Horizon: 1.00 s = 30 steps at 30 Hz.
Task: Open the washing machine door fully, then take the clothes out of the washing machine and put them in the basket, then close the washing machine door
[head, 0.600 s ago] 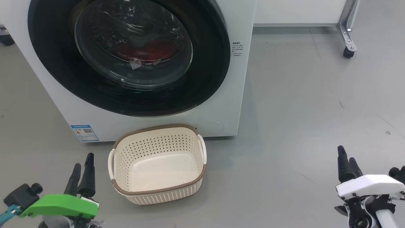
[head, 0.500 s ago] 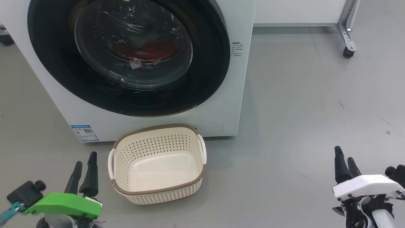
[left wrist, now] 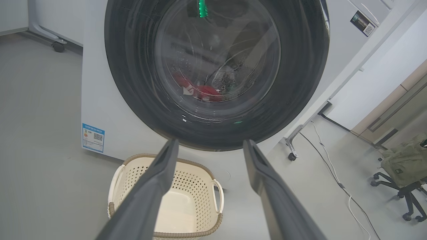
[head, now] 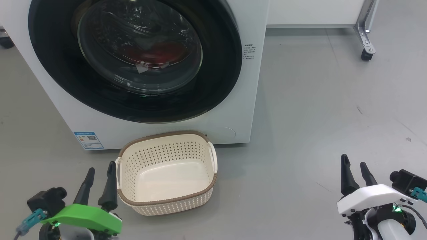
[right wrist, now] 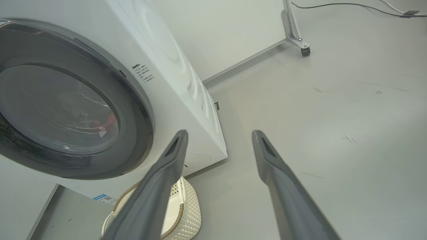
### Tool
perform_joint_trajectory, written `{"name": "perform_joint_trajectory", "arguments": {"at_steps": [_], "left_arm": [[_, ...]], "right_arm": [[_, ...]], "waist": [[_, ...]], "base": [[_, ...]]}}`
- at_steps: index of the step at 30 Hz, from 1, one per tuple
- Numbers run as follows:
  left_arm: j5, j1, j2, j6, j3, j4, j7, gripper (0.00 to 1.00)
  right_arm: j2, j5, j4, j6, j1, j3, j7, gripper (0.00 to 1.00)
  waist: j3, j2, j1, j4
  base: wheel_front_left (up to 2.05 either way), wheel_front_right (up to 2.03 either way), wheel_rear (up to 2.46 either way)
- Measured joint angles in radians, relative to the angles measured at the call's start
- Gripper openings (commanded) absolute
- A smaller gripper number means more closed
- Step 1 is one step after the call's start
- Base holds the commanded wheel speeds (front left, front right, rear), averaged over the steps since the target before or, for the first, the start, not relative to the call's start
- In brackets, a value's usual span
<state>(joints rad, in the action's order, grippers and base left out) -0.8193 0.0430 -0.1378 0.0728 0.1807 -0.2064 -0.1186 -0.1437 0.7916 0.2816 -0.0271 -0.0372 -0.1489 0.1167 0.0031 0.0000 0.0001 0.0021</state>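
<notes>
The white washing machine (head: 233, 110) stands ahead with its black-rimmed round door (head: 213, 83) closed. Red clothes (head: 156, 53) lie in the drum behind the glass, also red in the left wrist view (left wrist: 205, 91). An empty cream basket (head: 166, 200) sits on the floor against the machine's front. My left gripper (head: 100, 169) is open just left of the basket, nothing between its fingers. My right gripper (head: 353, 162) is open over bare floor far to the right. In the left wrist view the door (left wrist: 133, 83) and basket (left wrist: 186, 176) lie straight ahead.
A metal frame leg with a caster (head: 366, 55) stands at the back right. In the left wrist view a cable (left wrist: 333, 173) runs across the floor and an office chair with a green bag (left wrist: 405, 166) sits at the far right. Grey floor (head: 317, 116) spreads right of the machine.
Both grippers have drawn inward: the left one moved right, up against the basket's left side, and the right one moved left and slightly down. Both stay open.
</notes>
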Motion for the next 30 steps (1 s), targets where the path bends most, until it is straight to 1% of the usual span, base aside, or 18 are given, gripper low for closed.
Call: {"name": "perform_joint_trajectory", "arguments": {"at_steps": [3,11,14,17,18,21,23,30], "left_arm": [[0.043,0.0,0.0,-0.01,0.013,-0.003,-0.01,1.0],[0.146,0.0,-0.001,-0.033,0.038,-0.014,-0.035,1.0],[0.181,0.0,-0.001,-0.041,0.046,-0.021,-0.046,1.0],[0.205,0.0,0.0,-0.044,0.05,-0.032,-0.056,1.0],[0.218,0.0,0.0,-0.046,0.052,-0.037,-0.06,1.0],[0.249,0.0,0.0,-0.05,0.057,-0.046,-0.069,1.0],[0.272,0.0,0.0,-0.055,0.063,-0.047,-0.078,1.0],[0.357,0.0,-0.001,-0.059,0.084,-0.071,-0.102,1.0]], "right_arm": [[0.002,-0.026,0.003,0.004,0.0,-0.008,0.013,1.0],[0.002,-0.141,0.007,0.021,-0.002,-0.038,0.039,1.0],[0.002,-0.185,0.007,0.022,-0.003,-0.049,0.048,1.0],[0.002,-0.225,0.007,0.023,-0.005,-0.06,0.058,1.0],[0.002,-0.241,0.006,0.03,-0.005,-0.063,0.061,1.0],[0.003,-0.277,0.006,0.032,-0.006,-0.073,0.071,1.0],[0.003,-0.306,0.005,0.04,-0.006,-0.079,0.076,1.0],[0.004,-0.39,-0.001,0.04,-0.006,-0.093,0.102,1.0]], "waist": [[-0.001,0.0,0.0,0.0],[-0.005,0.0,0.0,-0.001],[-0.007,0.0,0.0,-0.002],[-0.009,0.0,-0.0001,-0.002],[-0.01,0.0,0.0,-0.002],[-0.012,0.0,0.0,-0.003],[-0.013,0.0,0.0,-0.004],[-0.018,0.0,0.0,-0.005]], "base": [[0.0,0.0,0.0],[0.0,0.0,0.0],[0.0,0.0,0.0],[0.0,0.0,0.0],[0.0,0.0,0.0],[0.0,0.0,0.0],[0.0,0.0,0.0],[0.0,0.0,0.0]]}}
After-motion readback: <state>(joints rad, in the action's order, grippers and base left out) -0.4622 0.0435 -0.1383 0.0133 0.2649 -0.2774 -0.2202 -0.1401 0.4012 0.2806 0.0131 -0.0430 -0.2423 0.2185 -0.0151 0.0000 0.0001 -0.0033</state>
